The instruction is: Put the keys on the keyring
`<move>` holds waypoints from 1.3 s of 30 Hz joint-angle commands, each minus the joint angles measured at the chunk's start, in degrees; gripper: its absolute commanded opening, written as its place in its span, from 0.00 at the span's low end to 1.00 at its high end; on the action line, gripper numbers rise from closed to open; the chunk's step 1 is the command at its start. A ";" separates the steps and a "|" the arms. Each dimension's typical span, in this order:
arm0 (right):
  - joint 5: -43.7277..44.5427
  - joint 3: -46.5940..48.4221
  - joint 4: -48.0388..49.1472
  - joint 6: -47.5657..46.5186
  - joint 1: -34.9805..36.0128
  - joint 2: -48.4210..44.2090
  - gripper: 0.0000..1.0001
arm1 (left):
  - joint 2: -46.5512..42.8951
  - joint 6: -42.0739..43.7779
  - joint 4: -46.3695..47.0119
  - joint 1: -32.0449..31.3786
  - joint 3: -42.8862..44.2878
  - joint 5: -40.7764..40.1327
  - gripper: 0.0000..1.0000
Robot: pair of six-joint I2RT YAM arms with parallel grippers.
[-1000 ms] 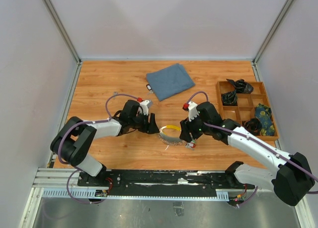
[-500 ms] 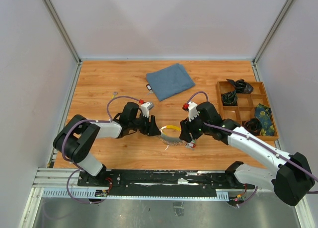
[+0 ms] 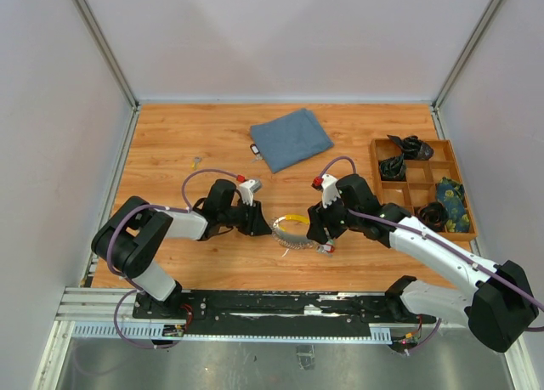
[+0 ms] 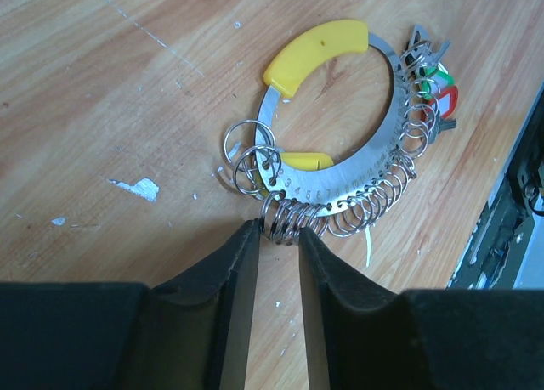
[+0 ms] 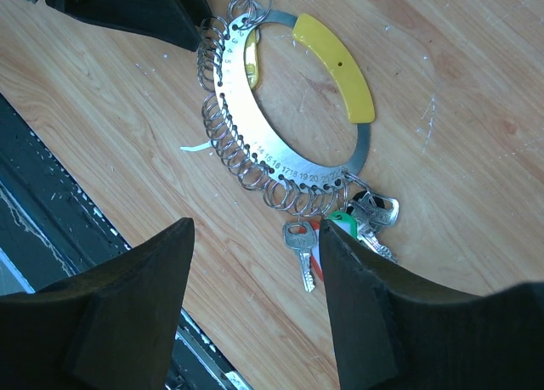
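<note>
Wooden table [image 3: 170, 135] carries the keyring [image 4: 384, 144] near its middle, lying flat between the two grippers. Left gripper [image 4: 278, 237] has its fingers almost together at a bunch of small rings on the keyring's edge; whether they pinch it, I cannot tell. Right gripper [image 5: 255, 230] hangs with fingers spread wide over the keys [image 5: 353, 224], clustered at the keyring's other end.

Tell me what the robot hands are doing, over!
Left gripper narrow, tips at the keyring, grip unclear. Right gripper open over the keys. Nothing blocking.
</note>
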 commanded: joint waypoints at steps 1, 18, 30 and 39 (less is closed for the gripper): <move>-0.59 0.74 -1.34 0.39 -0.81 0.13 0.61 | -0.26 -0.97 1.31 -0.42 -1.64 0.40 0.30; -0.45 0.67 -1.33 0.21 -0.81 0.10 0.61 | -0.82 -2.73 6.16 -0.42 -1.91 0.52 0.05; 2.05 -3.64 6.47 -1.25 -0.80 -8.09 0.61 | -12.46 5.65 -9.09 -4.67 2.07 -8.48 0.01; 2.67 -13.12 21.08 -4.41 -0.83 -25.50 0.53 | -20.59 12.47 -23.03 -12.87 9.92 -18.01 0.00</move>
